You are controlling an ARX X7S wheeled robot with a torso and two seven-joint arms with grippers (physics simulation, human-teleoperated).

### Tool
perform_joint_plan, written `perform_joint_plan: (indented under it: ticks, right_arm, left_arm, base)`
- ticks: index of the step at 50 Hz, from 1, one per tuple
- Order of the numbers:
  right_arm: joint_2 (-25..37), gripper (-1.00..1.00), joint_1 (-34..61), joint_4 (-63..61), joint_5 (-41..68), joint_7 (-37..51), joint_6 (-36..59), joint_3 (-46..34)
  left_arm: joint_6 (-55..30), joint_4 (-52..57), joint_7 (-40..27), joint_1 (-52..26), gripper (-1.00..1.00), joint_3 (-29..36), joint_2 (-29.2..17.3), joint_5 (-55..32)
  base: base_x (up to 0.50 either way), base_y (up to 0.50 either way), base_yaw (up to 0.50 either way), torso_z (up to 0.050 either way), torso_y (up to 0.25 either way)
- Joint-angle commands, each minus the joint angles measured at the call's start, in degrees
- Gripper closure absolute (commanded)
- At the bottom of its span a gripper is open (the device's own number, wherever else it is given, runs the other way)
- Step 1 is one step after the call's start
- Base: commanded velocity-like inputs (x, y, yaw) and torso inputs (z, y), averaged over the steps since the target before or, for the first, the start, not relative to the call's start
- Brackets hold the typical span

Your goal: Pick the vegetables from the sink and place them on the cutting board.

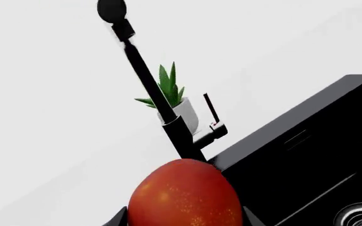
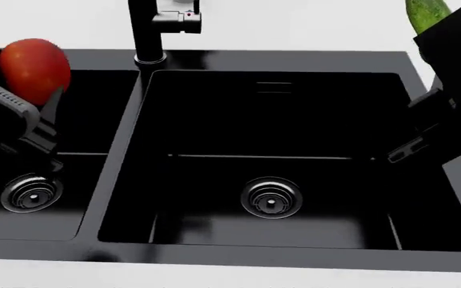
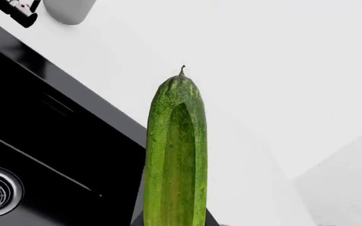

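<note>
My left gripper is shut on the red tomato and holds it above the left basin of the black sink. The tomato fills the bottom of the left wrist view, with a dark fingertip on each side. My right gripper is shut on the green cucumber at the sink's far right corner, raised over the rim. In the right wrist view the cucumber stands lengthwise out of the jaws. The cutting board is out of view.
The black faucet rises behind the divider between the basins; it also shows in the left wrist view. A small potted plant stands behind it. Each basin has a steel drain. White counter surrounds the sink.
</note>
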Motion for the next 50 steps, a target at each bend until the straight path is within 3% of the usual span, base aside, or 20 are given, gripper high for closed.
perform_joint_plan:
  ticks: [1, 19, 30, 50]
  right_arm:
    - [-0.6, 1.00, 1.6, -1.7, -0.7, 0.8, 1.9, 1.1]
    - [-1.0, 1.00, 2.9, -2.7, -0.1, 1.1, 3.3, 2.0]
    - [-1.9, 1.00, 2.9, -2.5, 0.0, 2.1, 4.5, 3.1]
    - [-2.4, 1.00, 1.6, -2.2, 0.3, 3.2, 4.5, 4.7]
  left_arm:
    - [-3.2, 1.7, -3.3, -1.5, 1.00, -1.8, 1.3, -2.9]
    - [-7.4, 4.5, -4.3, -2.2, 1.00, -0.9, 2.9, -5.1]
    - [-11.9, 3.9, -5.2, -4.0, 1.00, -4.7, 6.8, -10.9]
    - [-12.5, 5.4, -6.5, -4.9, 1.00, -4.5, 8.0, -11.5]
  base:
    - [0.00, -0.50, 0.00, 0.000, 0.000]
    - [0.00, -0.50, 0.00, 0.000, 0.000]
    - [0.00, -0.50, 0.00, 0.000, 0.000]
    - [0.14, -0.50, 0.00, 0.000, 0.001]
